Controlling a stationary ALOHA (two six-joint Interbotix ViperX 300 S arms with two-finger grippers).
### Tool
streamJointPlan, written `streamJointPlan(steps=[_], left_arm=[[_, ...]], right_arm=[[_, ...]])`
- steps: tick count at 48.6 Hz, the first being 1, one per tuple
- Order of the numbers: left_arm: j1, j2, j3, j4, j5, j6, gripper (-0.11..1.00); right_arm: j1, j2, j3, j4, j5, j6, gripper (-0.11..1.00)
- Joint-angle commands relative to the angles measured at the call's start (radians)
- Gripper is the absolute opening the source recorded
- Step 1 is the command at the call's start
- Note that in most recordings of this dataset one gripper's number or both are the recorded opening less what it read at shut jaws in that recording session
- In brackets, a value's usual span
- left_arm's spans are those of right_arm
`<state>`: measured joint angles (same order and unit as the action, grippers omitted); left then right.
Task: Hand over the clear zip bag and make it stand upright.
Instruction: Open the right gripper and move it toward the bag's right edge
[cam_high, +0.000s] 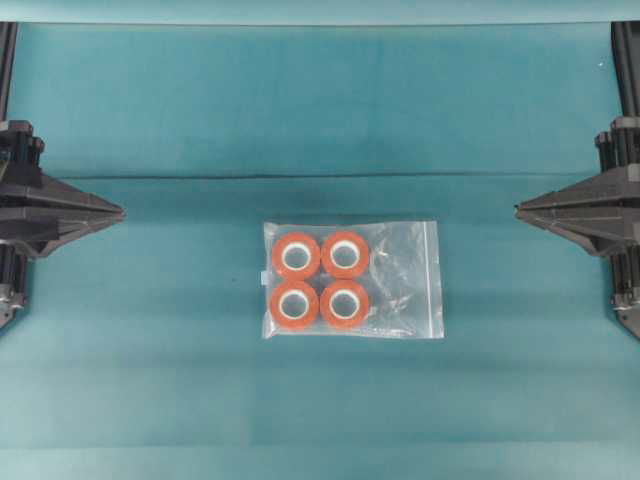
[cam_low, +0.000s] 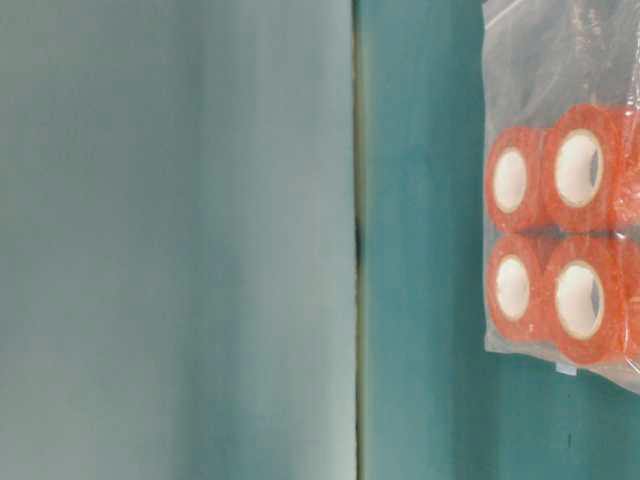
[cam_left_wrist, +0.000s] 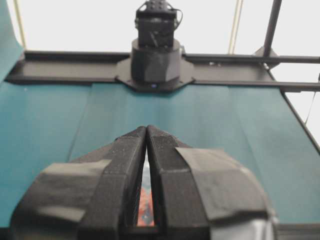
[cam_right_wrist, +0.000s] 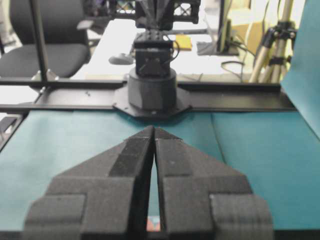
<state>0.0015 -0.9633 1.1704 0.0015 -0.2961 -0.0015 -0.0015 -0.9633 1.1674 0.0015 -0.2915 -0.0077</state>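
The clear zip bag (cam_high: 352, 279) lies flat in the middle of the teal table. Its orange white-cored tape rolls (cam_high: 320, 280) sit in a square block in its left half, and the zip strip (cam_high: 433, 278) runs along its right edge. It also shows in the table-level view (cam_low: 560, 200). My left gripper (cam_high: 122, 213) is shut and empty at the left edge, far from the bag. My right gripper (cam_high: 517, 209) is shut and empty at the right edge. In the wrist views the left gripper (cam_left_wrist: 146, 128) and the right gripper (cam_right_wrist: 153, 128) have their tips together; a sliver of orange shows through each gap.
A fold line (cam_high: 320, 177) crosses the teal cloth behind the bag. Each wrist view shows the opposite arm's black base (cam_left_wrist: 155, 55) (cam_right_wrist: 152, 85) on a black rail. An office chair (cam_right_wrist: 40, 50) and tripods (cam_right_wrist: 272, 55) stand beyond the table.
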Motion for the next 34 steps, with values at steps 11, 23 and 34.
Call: streamJointPlan(steps=[11, 23, 34], left_arm=[[0.003, 0.011, -0.083, 0.005, 0.018, -0.006, -0.01], [0.002, 0.023, -0.114, 0.005, 0.167, -0.008, -0.01], [0.003, 0.023, -0.114, 0.005, 0.19, -0.008, -0.01]], right_arm=[[-0.055, -0.035, -0.038, 0.144, 0.081, 0.066, 0.0], [-0.129, -0.049, -0.098, 0.291, 0.267, 0.224, 0.0], [-0.267, 0.0, -0.054, 0.465, 0.423, 0.528, 0.0]])
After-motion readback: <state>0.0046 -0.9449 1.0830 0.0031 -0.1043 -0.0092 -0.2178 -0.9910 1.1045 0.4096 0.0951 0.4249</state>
